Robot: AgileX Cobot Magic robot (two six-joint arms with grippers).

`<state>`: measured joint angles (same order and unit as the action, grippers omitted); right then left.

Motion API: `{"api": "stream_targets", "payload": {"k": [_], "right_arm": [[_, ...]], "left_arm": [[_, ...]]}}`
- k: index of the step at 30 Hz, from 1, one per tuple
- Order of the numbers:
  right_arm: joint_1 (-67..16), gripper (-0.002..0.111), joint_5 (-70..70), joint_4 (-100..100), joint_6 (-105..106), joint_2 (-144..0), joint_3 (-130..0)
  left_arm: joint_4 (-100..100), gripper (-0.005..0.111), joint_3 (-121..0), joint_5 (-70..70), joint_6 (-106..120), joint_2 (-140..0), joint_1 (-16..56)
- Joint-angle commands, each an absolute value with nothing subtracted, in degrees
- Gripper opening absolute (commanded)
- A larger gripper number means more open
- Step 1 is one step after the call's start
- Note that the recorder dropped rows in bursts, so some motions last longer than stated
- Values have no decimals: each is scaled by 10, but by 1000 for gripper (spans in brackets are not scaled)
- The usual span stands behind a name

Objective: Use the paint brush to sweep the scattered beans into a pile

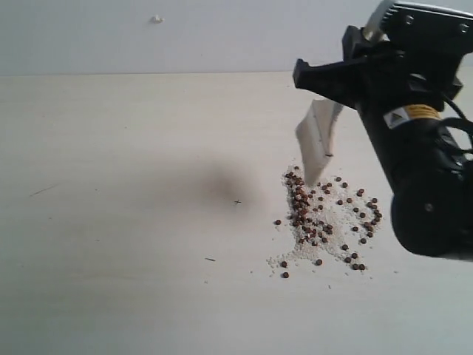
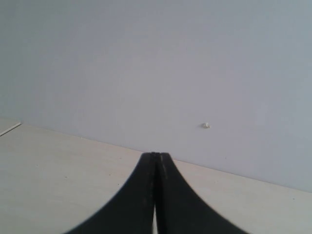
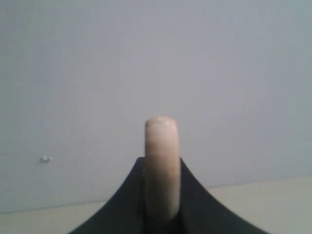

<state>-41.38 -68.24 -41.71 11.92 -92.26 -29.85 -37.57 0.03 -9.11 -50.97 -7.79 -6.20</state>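
A yellow warning label (image 1: 412, 115) with a triangle sits on the right arm (image 1: 423, 181); wording apparently illegible.

looks like a lab: pale tabletop (image 1: 111, 259), plain grey wall (image 1: 185, 37).

The right arm's black rounded plastic housing (image 1: 425, 185) bore a yellow-and-white warning label with a black triangle (image 1: 409, 115), small recessed screws (image 1: 464, 28), a looping black cable (image 1: 460, 118) and a silver metal fitting (image 1: 378, 21). The left gripper (image 2: 155, 157) had smooth black flaring fingers (image 2: 131, 195).
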Motion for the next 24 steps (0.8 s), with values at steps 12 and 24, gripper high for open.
{"api": "stream_targets", "payload": {"k": [12, 24], "right_arm": [[-408, 0, -700, -461, 325, -826, -181], [-334, 0, -700, -417, 368, -862, -181]], "left_arm": [[-373, 0, 0, -91, -509, -75, -63], [-373, 0, 0, -91, -509, -75, -63]]}}
